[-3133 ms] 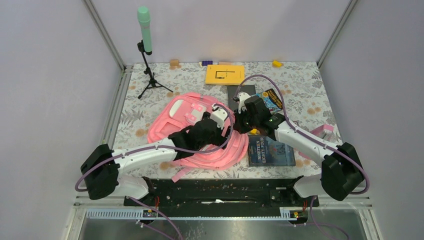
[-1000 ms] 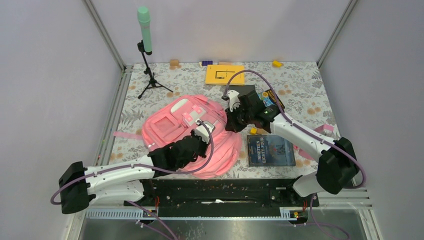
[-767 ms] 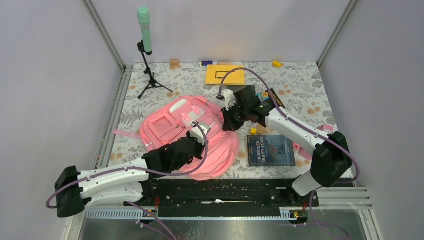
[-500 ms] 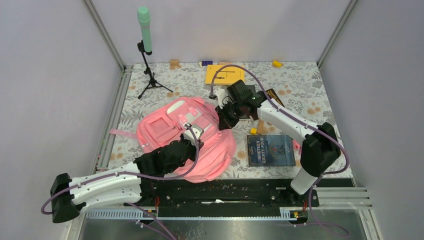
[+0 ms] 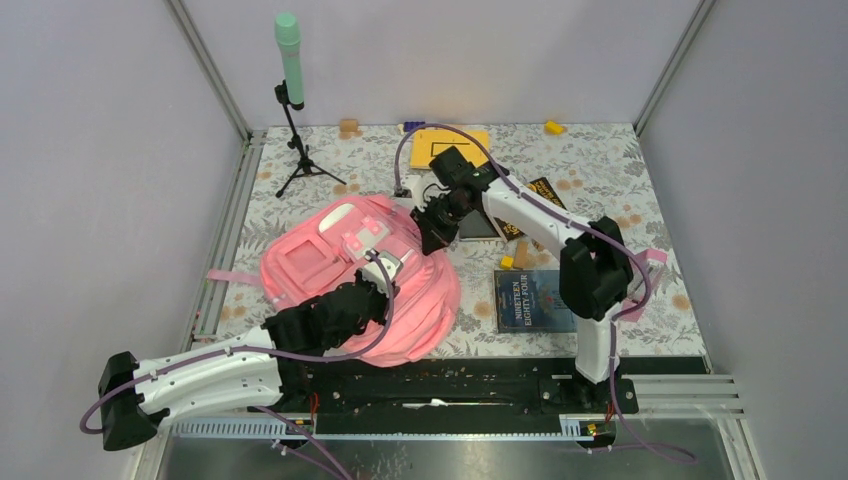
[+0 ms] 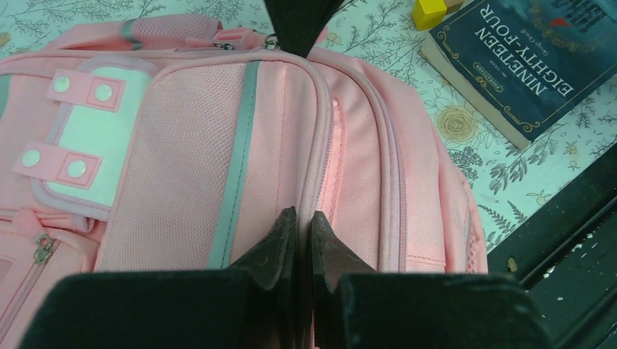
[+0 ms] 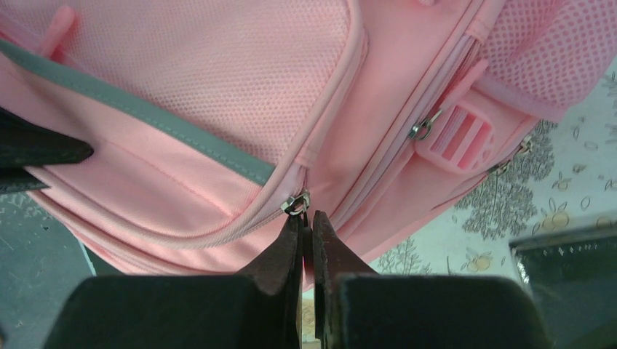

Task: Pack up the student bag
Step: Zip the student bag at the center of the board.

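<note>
Writing: "NINETEEN EIGHTY-FOUR" on book [image 6: 524, 65], far right of left end effector [image 6: 298, 224]
Bag: student bag [image 5: 320, 265] beneath both, contents hidden
Left: clenched on bag seam
Right: right end effector [image 7: 306, 222] grasping zipper pull [image 7: 296, 204]

Plain lilac walls [image 5: 450, 60] around a floral-patterned table [image 5: 620, 160]

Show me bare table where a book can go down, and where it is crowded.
Free: the far-right stretch between the yellow block and the pink case; the left strip between the tripod and the student bag. Crowded: the middle, from the bag to the Nineteen Eighty-Four book.
</note>
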Action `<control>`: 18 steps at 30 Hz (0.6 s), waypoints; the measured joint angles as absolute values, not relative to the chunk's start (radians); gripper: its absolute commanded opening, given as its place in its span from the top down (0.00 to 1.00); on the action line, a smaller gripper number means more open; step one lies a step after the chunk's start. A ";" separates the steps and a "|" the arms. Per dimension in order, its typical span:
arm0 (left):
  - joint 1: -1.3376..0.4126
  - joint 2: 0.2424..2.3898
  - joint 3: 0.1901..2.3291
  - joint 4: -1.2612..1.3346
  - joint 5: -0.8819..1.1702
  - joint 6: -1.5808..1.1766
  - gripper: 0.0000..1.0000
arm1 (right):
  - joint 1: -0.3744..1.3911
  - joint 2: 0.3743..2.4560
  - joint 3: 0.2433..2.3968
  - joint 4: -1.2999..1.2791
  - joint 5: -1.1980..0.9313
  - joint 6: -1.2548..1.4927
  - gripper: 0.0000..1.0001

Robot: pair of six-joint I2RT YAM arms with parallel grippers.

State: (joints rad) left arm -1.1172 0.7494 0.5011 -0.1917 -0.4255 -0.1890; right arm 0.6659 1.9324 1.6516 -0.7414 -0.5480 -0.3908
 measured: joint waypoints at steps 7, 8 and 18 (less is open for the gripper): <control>-1.113 0.750 0.500 -0.214 -0.435 -0.173 1.00 | 0.667 2.059 1.795 -0.806 -0.596 -0.422 0.95; -1.113 0.750 0.500 -0.219 -0.438 -0.171 1.00 | 0.668 2.070 1.806 -0.807 -0.603 -0.421 0.95; -1.113 0.760 0.519 -0.264 -0.487 -0.192 1.00 | 0.672 2.043 1.730 -0.633 -0.594 -0.336 0.57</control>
